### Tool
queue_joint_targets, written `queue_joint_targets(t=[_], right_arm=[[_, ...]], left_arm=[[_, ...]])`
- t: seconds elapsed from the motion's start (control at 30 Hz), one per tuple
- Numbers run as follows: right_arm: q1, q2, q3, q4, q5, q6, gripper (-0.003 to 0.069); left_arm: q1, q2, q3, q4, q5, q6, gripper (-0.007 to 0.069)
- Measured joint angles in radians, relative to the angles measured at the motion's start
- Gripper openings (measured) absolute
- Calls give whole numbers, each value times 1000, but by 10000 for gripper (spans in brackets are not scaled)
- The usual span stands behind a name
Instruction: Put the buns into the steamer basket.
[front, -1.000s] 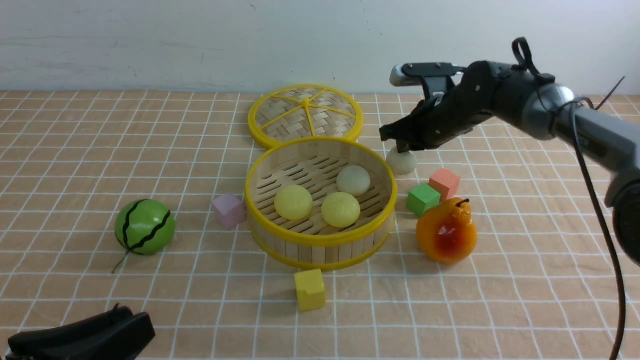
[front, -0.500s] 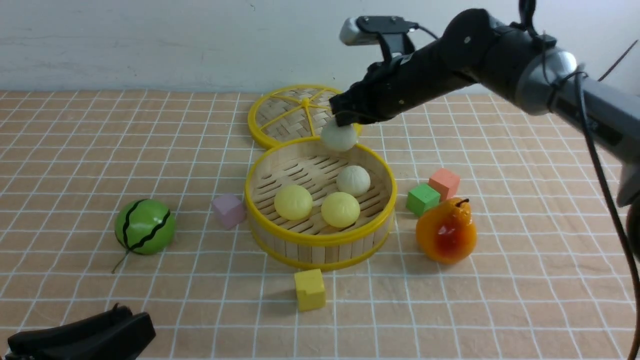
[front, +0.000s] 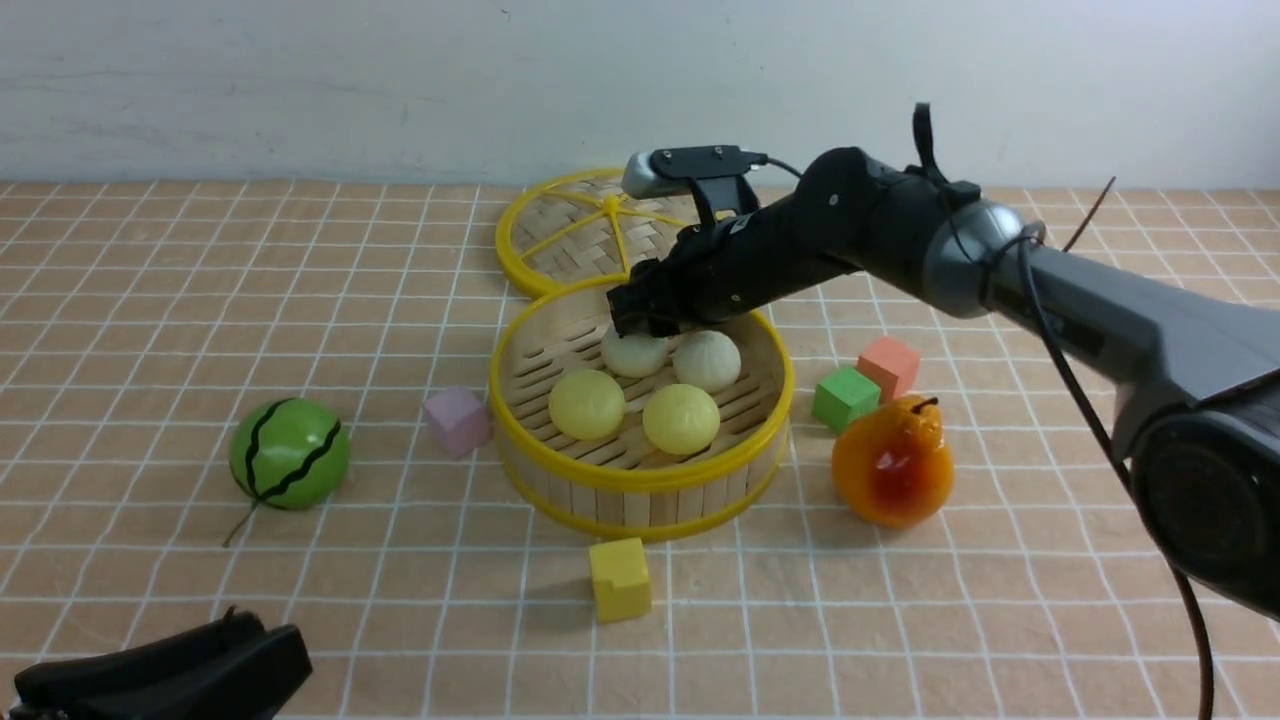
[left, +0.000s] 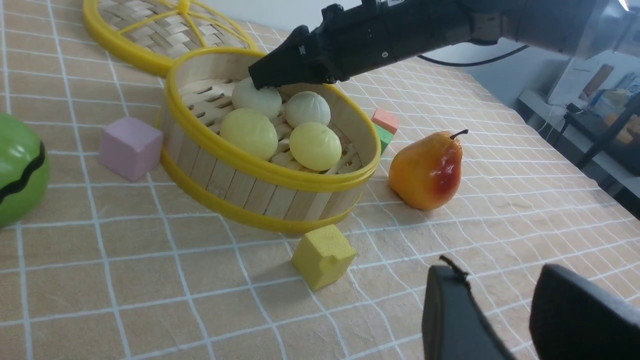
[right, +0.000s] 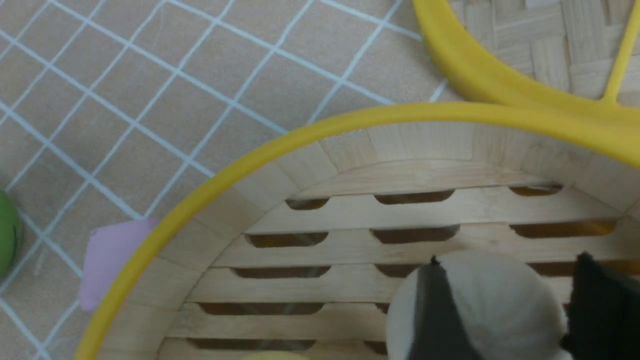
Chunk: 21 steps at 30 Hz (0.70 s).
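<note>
- Directly beneath the right end effector (front: 634, 330), the fourth bun (front: 634, 352), off-white, sits on the slatted floor toward the far side of the steamer basket (front: 640, 480).
- Its fingers (right: 435, 310) straddle that bun's top; the right wrist view shows them either side of it, but I cannot tell whether they grip it or have let go.
- The coming move turns on this: the bun lies straight below the tips, so a clean lift straight up looks right, to avoid dragging it.
- The bun is round, with no long axis to speak of.
- Inside the basket are all four buns: another off-white bun (front: 707, 360) just beside the first, and two pale yellow buns (front: 586, 404) nearer the front.
- The left end effector (left: 500, 315) hangs part open and empty, well apart, high over the worktop (front: 200, 300).
- The woven lid (front: 610, 230) lies behind the basket, holding nothing.
</note>
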Motion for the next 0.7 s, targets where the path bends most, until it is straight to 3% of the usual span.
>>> queue_joint_targets(t=[0.1,0.17,0.33,0.37,0.47,0.5,0.6,0.7], right_arm=[[-11,-50,1,-19,52,1,510],[-19,-99,1,-25,106,12,531],[-47,-289,1,-134,345,140,482],[-51,-325,1,-167,397,173,456],[-58,-479,11,-331,606,296,287],[-58,-486,13,-338,612,306,265],[-58,-628,103,-405,645,374,93],[-58,-727,197,-418,649,402,9]], left_arm=[[0,0,0,0,0,0,236],[0,0,0,0,0,0,237],[0,0,0,0,0,0,237],[0,0,0,0,0,0,237],[0,0,0,0,0,0,237],[0,0,0,0,0,0,237],[0,0,0,0,0,0,237],[0,0,0,0,0,0,237]])
